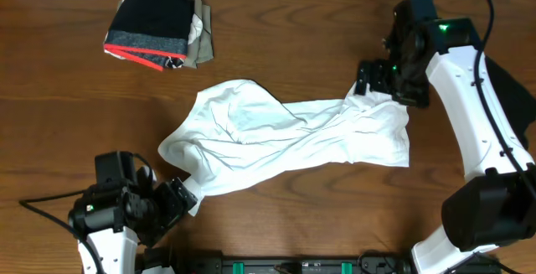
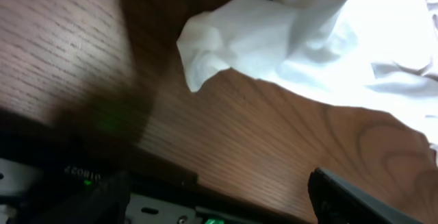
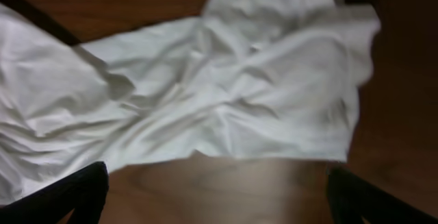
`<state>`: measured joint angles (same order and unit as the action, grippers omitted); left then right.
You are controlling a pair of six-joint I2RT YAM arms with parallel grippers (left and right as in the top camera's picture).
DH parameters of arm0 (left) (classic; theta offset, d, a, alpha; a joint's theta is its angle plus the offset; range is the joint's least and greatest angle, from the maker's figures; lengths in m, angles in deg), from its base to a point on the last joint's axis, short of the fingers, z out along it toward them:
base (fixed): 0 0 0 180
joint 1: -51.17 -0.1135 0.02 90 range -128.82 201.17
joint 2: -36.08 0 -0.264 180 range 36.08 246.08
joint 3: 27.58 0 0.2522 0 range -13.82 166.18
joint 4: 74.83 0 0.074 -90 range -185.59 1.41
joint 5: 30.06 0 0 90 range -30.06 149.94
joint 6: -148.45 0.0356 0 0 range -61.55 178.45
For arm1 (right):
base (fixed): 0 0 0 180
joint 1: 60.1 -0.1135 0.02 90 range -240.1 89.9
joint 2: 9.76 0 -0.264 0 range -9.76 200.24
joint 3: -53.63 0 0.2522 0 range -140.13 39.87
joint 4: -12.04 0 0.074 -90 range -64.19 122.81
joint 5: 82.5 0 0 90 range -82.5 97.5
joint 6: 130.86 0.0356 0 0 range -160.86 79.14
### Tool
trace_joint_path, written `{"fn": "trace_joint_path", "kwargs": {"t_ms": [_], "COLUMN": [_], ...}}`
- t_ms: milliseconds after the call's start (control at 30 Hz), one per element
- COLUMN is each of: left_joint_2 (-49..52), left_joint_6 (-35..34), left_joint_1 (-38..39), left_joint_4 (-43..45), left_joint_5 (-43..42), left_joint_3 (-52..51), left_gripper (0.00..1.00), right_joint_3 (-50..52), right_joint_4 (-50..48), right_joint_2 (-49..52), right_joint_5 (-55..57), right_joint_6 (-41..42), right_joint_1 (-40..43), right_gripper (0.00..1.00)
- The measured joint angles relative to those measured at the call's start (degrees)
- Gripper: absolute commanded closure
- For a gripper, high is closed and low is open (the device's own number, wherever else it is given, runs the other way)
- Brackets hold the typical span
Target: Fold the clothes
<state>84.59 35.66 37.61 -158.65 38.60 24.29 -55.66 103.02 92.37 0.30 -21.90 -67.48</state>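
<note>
Overhead, the white shirt (image 1: 293, 136) lies crumpled, its long axis running from the left gripper (image 1: 180, 200) at its lower-left corner to the right gripper (image 1: 373, 77) at its upper-right corner. Left wrist: jaws apart and empty, shirt corner just ahead. Right wrist: jaws wide, shirt edge just beyond, unheld.

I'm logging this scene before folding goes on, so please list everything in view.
white shirt: one, white, crumpled across the middle of the table
folded clothes stack: one, black with grey and red bands over beige, far left of the table
table: one, brown wood, under everything
left tool: one, black, open, at the shirt's near left corner
right tool: one, black, open, at the shirt's far right end
</note>
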Motion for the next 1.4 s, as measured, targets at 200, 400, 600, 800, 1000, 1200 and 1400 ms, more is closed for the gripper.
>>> {"fn": "trace_joint_path", "kwargs": {"t_ms": [200,400,600,800,1000,1200,1400], "left_joint_2": [-0.2,-0.2,-0.2,-0.2,-0.2,-0.2,-0.2], "left_joint_6": [-2.4,-6.3,-12.3,-17.4,-18.8,-19.3,-19.3], "left_joint_1": [3.0,8.0,14.6,19.0,19.5,19.5,19.5], "left_joint_4": [0.2,3.3,4.7,5.7,7.1,7.6,7.6], "left_joint_5": [0.3,0.4,3.2,6.6,7.9,8.2,8.2], "left_joint_3": [0.0,0.0,0.0,0.0,0.0,0.0,0.0], "left_gripper": [0.15,0.15,0.15,0.15,0.15,0.15,0.14], "right_joint_3": [0.0,1.9,7.6,15.8,20.5,24.5,28.5], "right_joint_4": [5.7,2.3,-3.1,-11.4,-16.0,-20.8,-23.3], "right_joint_2": [0.0,0.0,0.0,0.0,0.0,0.0,0.0], "right_joint_5": [7.9,10.3,1.8,-2.0,-2.1,-4.9,-7.3], "right_joint_6": [2.1,1.2,-10.1,-15.1,-17.1,-22.8,-27.5], "right_joint_1": [4.3,10.1,12.8,13.2,14.4,15.5,15.8], "right_gripper": [0.01,0.01,0.03,0.01,0.01,0.01,0.01]}}
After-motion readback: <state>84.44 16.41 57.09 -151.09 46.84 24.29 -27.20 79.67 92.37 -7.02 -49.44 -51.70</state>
